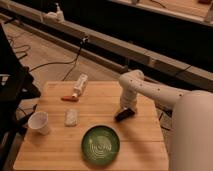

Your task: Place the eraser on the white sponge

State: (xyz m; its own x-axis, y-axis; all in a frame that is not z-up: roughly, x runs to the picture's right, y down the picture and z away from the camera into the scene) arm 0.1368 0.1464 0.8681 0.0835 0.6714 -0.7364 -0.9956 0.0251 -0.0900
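Observation:
The eraser (123,114) is a small black block lying on the wooden table (140,145) right of centre. My gripper (126,107) hangs from the white arm straight down onto it, at the eraser's upper end. The white sponge (71,117) is a pale pad lying flat left of centre, well apart from the eraser and the gripper.
A green plate (101,145) sits at the front middle. A white paper cup (39,122) stands at the left. A white tube-like bottle (79,84) and a thin red stick (67,98) lie at the back left. The table's right edge is near the arm.

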